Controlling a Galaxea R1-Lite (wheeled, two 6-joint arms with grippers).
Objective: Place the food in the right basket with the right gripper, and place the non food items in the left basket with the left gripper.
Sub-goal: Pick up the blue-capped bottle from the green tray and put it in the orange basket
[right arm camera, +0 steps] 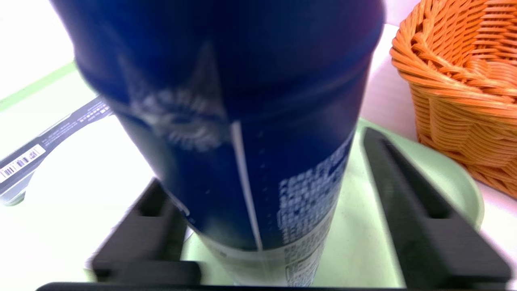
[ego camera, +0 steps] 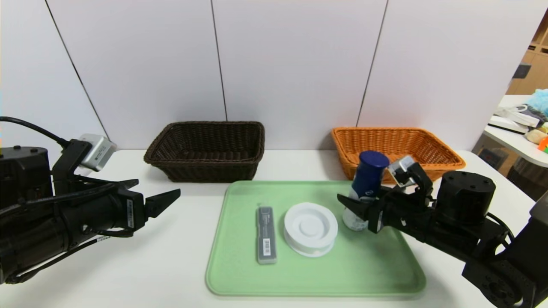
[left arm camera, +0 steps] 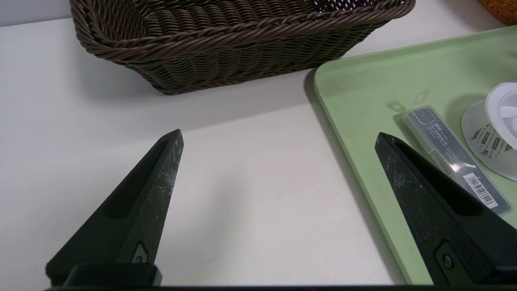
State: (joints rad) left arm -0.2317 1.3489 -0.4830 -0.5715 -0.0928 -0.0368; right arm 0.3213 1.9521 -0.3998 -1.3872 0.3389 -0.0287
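Bottle [ego camera: 367,184] upright on the tray [ego camera: 308,280], between the part-open jaws of the right gripper [ego camera: 358,208]; firm hold cannot be confirmed. Left gripper [left arm camera: 279,135] idle left of the tray, wide open, empty. Risk: lifting before full closure could let the tall bottle tip against the white container [ego camera: 310,229].

In the head view, the tall slim bottle [ego camera: 371,173] right of centre is navy blue above, white with print below. The rectangular woven wicker basket [ego camera: 214,171] at upper left is dark brown; the flared woven wicker basket [ego camera: 443,160] at upper right is orange. The flat rectangular tray [ego camera: 355,273] at lower centre is pale green.
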